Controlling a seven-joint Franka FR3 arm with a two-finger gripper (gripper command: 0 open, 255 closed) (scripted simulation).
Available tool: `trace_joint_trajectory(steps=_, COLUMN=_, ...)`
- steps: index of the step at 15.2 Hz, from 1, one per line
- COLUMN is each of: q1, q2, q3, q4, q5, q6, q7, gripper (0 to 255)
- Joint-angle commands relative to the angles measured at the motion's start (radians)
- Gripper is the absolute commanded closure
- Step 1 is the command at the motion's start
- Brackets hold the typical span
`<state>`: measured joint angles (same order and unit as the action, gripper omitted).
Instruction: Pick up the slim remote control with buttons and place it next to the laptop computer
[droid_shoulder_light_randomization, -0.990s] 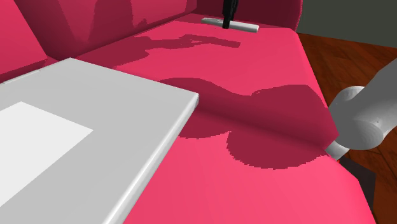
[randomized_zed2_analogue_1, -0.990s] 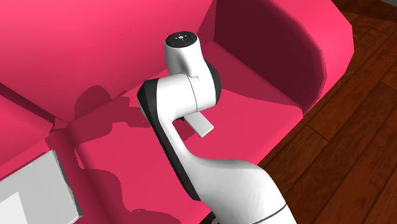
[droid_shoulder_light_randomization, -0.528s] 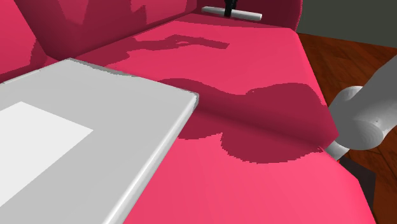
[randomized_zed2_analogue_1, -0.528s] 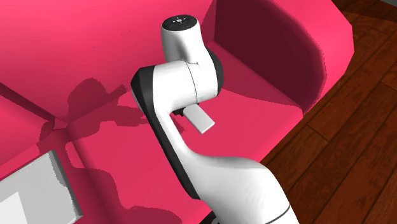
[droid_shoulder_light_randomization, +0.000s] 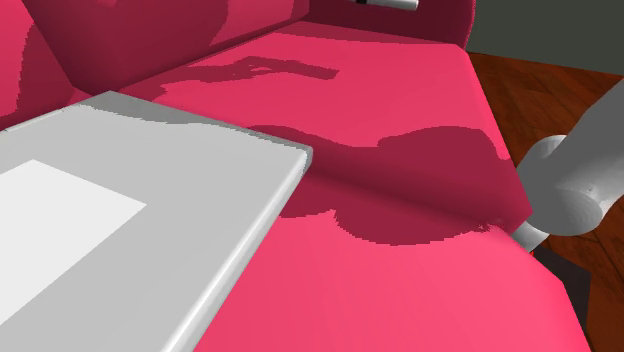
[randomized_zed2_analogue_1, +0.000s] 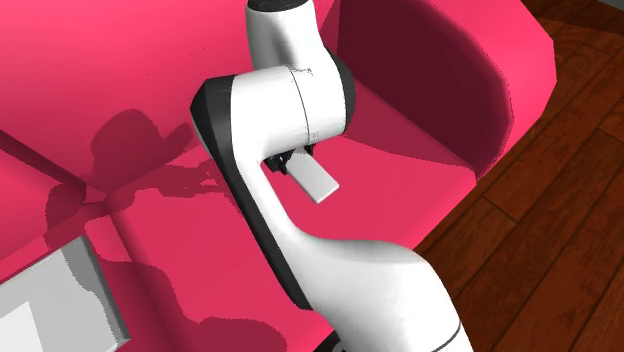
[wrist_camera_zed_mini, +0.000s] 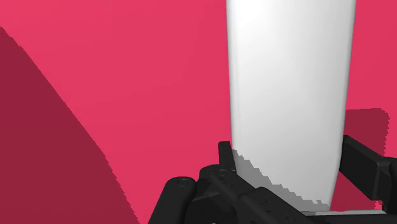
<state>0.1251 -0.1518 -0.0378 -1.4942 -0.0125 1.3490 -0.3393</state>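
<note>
1. One gripper (wrist_camera_zed_mini: 291, 181) is in play. Its two black fingers (wrist_camera_zed_mini: 226, 159) are clamped on one remote control (wrist_camera_zed_mini: 289, 89), one finger against each long side.
2. The remote is drawn plain white-grey, with no buttons visible on it. It runs straight out from between the fingers, well past their tips.
3. In the second exterior view one end of the remote (randomized_zed2_analogue_1: 316, 183) juts out from behind the single white arm (randomized_zed2_analogue_1: 280, 120). It seems to hang clear of the seat below the gripper, though the arm hides the grip there.
4. In the shoulder view the remote (droid_shoulder_light_randomization: 392, 4) sits at the picture's upper edge, in front of the armrest.
5. One pink sofa (droid_shoulder_light_randomization: 400, 110) lies under the gripper, with shadows across its seat.
6. One grey laptop (droid_shoulder_light_randomization: 150, 190) rests on the seat, well apart from the gripper and lower in that view, toward its left. Its corner (randomized_zed2_analogue_1: 60, 300) also shows in the second exterior view.
7. A wooden floor (randomized_zed2_analogue_1: 540, 200) lies beyond the sofa's arm.
</note>
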Motion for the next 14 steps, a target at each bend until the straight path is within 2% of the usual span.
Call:
trace_joint_trajectory(steps=1, q1=0.008, q2=-0.026, q3=0.011, q4=-0.021, q5=0.001, q6=-0.005, q7=0.019, gripper=255)
trace_joint_trajectory(steps=7, q1=0.051, q2=-0.177, q3=0.087, q4=-0.171, q5=0.021, q6=-0.006, q7=0.140, gripper=255)
trace_joint_trajectory(steps=14, q1=0.098, q2=-0.311, q3=0.186, q4=-0.281, q5=0.072, q6=-0.028, q7=0.286, gripper=255)
